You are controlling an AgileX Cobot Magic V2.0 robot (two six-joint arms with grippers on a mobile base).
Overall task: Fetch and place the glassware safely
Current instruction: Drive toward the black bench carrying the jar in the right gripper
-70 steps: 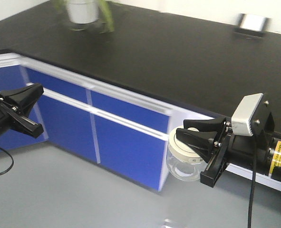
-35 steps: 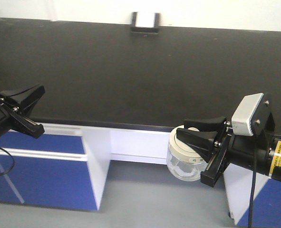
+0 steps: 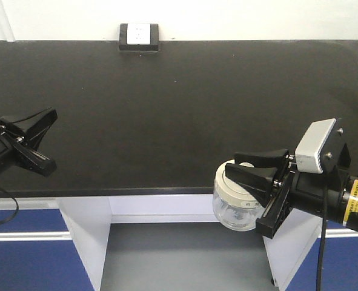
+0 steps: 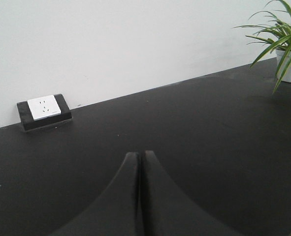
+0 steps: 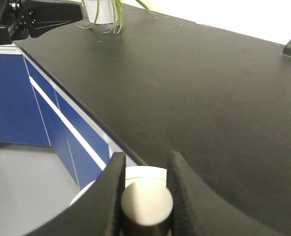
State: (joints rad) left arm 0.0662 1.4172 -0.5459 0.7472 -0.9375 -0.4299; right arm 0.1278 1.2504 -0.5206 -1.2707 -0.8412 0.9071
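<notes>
Glass jar [image 3: 234, 209] hangs beneath right gripper [image 3: 236, 165], fingers [image 5: 111, 189] pinching lid knob [image 5: 146, 200]; left gripper [image 4: 138, 164] pressed together.

jar [image 5: 146, 199] cut off by bottom edge, plant [image 4: 289, 64] cropped at right edge

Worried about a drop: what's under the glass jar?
Nothing supports the glass jar: it hangs from the right gripper over grey floor, short of the countertop. The spot directly beneath is hidden.

Black counter [image 3: 166, 115], matte. Socket [image 3: 139, 37] on it at 12 o'clock, against the wall. Potted plant [image 4: 290, 69] at 2 o'clock.
</notes>
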